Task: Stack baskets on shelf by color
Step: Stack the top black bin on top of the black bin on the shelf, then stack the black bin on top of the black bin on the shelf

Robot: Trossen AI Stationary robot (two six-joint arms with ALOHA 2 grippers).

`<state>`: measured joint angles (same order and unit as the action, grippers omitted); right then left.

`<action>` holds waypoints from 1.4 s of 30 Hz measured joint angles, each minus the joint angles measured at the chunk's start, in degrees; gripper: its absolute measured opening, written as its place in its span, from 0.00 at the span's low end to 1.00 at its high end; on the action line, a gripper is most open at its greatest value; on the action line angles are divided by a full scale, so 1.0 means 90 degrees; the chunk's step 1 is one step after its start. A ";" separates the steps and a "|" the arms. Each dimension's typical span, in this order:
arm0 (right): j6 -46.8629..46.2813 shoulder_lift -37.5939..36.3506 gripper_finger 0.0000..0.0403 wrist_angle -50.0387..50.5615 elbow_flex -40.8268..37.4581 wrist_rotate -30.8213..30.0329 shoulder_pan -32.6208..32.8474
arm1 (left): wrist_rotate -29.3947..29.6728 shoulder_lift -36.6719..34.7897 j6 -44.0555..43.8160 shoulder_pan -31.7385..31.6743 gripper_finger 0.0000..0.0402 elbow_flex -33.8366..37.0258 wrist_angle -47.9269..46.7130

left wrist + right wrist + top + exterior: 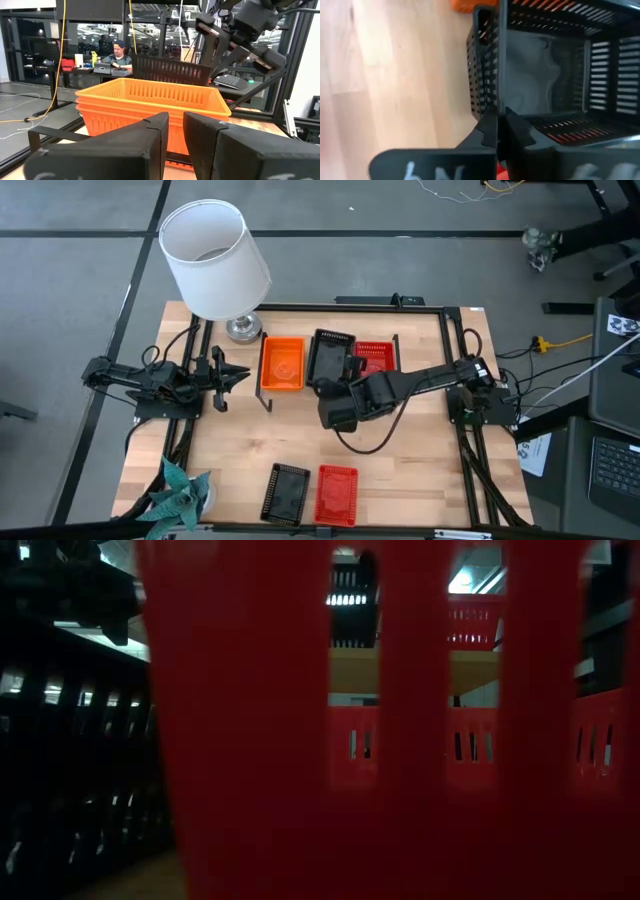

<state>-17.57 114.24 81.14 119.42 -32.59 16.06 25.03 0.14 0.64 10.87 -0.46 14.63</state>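
Right wrist view: right tool pinches black basket's near wall.

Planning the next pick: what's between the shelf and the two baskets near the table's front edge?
High view: bare tabletop, apart from the right arm's cable; black basket and red basket wait.

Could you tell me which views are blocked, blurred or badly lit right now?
Low view: a red basket sits against the lens, out of focus, filling most of the frame, with dark surroundings. Right wrist view: the black basket is soft with blur. High view: sharp and evenly lit.
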 joint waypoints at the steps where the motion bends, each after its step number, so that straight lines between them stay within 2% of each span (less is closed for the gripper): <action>1: 0.0007 0.0000 0.01 0.0012 0.0000 0.0121 -0.0022 | 0.0000 0.0000 0.0000 -0.0002 0.13 0.0000 0.0000; 5: 0.0102 0.0000 0.08 0.0029 0.0000 0.0447 -0.0121 | -0.0002 0.0000 0.0000 0.0000 0.13 0.0001 0.0000; 11: 0.0319 0.0000 0.21 0.0054 0.0000 0.0301 -0.0211 | 0.0001 0.0000 0.0000 -0.0002 0.13 -0.0002 0.0000; 17: 0.0333 0.0000 0.28 0.0092 0.0116 0.0421 -0.0227 | -0.0001 0.0000 0.0000 -0.0002 0.13 0.0000 0.0000; 20: 0.0317 -0.0002 0.29 0.0084 0.0346 0.0712 -0.0176 | 0.0001 0.0000 0.0000 -0.0001 0.13 0.0001 0.0000; 25: 0.0266 -0.0005 0.29 -0.0063 0.0624 0.0766 -0.0007 | -0.0001 0.0000 0.0000 -0.0001 0.13 0.0001 0.0000; 37: -0.0148 0.0000 0.28 -0.0493 0.0634 0.0967 0.0662 | -0.0002 0.0000 0.0000 -0.0002 0.13 0.0001 0.0000; 42: -0.0665 0.0034 0.28 -0.1771 0.0369 0.1227 0.1169 | -0.0001 0.0000 0.0000 0.0000 0.13 0.0001 0.0000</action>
<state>-23.56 114.54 65.20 122.74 -21.54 26.58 25.02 0.14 0.64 10.87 -0.45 14.63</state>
